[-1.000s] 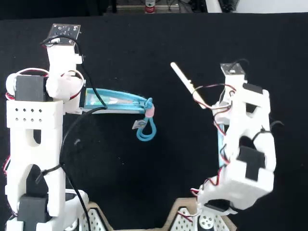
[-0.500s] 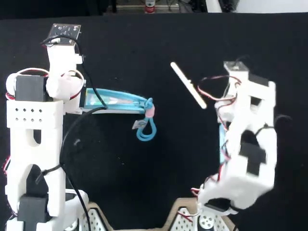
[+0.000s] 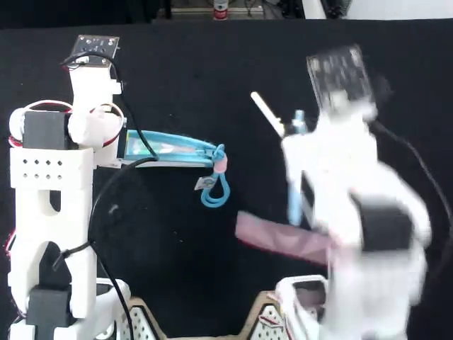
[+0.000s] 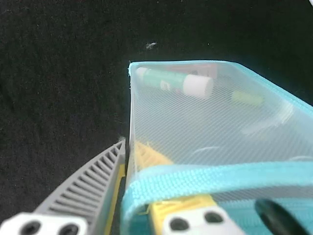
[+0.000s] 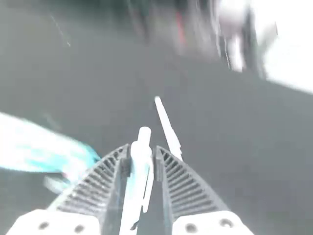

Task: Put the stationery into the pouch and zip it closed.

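Step in hand, as judged: pick-up. The right claw [image 5: 142, 149] gripped a pen [image 5: 141, 169], right of the pouch [image 3: 170, 147]; the left claw [image 4: 128, 147] clamped the pouch's left end. The next move would require aligning the pen with the opening.

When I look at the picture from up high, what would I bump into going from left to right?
The left arm → pouch → blue cord loop → white stick → blue pen → right arm.

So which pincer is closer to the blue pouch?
Left. The left pincer is clamped on the mesh pouch's end; the right pincer is away across the table, holding a blue pen.
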Available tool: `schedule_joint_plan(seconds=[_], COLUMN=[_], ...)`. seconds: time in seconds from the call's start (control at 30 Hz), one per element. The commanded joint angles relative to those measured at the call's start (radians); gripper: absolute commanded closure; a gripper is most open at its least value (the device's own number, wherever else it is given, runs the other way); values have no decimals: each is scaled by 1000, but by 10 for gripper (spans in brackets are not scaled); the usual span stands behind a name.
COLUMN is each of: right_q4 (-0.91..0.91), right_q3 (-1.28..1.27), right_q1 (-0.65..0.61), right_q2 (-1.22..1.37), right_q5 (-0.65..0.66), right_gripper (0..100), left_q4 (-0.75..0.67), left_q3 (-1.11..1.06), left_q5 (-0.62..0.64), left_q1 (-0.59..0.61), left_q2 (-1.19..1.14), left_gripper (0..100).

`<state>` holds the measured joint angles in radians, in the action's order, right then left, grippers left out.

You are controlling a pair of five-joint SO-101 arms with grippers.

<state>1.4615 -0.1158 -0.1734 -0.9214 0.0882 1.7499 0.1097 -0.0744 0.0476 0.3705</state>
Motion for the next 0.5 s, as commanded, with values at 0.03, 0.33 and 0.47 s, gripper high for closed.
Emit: schedule_joint_plan(seconds=[0.03,0.33,0.47], right_q4=[-180,-603,-718], right_q3=[30,-67,-165], right_q1=[-282,-496,-519], right_q2=[-176,-205,-206], right_q5=[-120,-144,-141], right_gripper=[987,987,987], left_q4=[8,8,8], left_q3=[8,8,8], left_q5=[-5,-5,-5], left_q1=[-10,-10,-10], left_q2=[9,3,3], left_gripper=[971,971,971])
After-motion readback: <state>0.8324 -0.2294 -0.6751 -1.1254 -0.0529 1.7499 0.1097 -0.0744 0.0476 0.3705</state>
